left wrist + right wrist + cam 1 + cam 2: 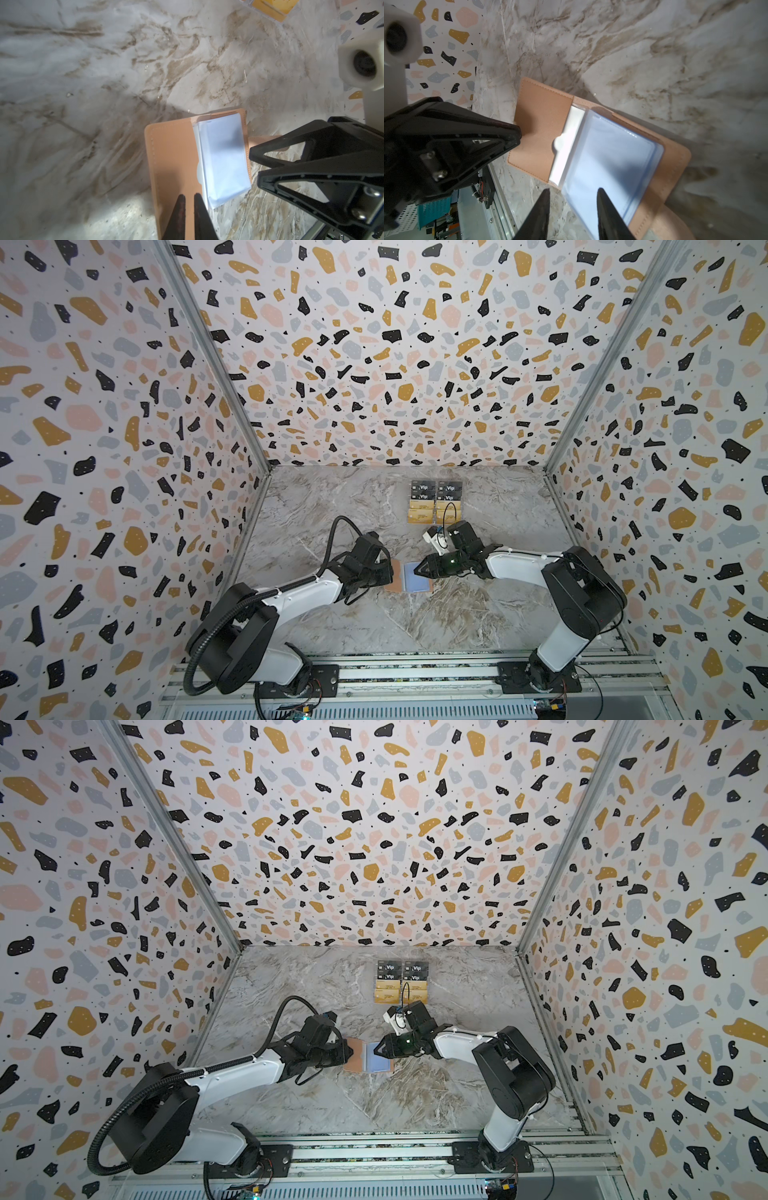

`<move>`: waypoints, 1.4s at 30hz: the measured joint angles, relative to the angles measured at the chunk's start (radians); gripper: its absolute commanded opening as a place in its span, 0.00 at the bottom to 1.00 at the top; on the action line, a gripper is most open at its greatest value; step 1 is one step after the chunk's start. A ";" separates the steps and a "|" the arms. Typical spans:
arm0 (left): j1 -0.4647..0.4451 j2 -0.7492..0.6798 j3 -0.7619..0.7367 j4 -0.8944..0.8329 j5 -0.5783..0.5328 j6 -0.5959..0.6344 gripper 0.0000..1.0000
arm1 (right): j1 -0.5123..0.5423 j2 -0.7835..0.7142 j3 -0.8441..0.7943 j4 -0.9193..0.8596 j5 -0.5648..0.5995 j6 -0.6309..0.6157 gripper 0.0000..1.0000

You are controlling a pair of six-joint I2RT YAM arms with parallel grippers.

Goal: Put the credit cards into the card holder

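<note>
Flanking the middle of the worktop [374,626], the left gripper [189,197], barely parted and empty, and the right gripper [573,190], open and empty, sit over the card holder [398,577] spread open, likely to pin it flat, while the credit cards [434,502] lie near the far edge.

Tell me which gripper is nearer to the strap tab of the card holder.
Right. The right gripper is right by the strap tab, at that edge of the card holder. The left gripper is over the opposite cover, beyond the blue sleeves.
</note>
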 measured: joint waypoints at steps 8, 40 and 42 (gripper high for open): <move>-0.008 0.041 -0.029 -0.004 -0.018 0.017 0.10 | 0.011 0.005 0.017 -0.035 0.019 0.000 0.45; -0.009 0.073 -0.055 0.026 -0.018 0.034 0.09 | 0.026 0.031 0.037 -0.110 0.063 -0.009 0.50; -0.009 0.073 -0.055 0.026 -0.018 0.034 0.09 | 0.025 0.037 0.044 -0.112 0.059 -0.009 0.50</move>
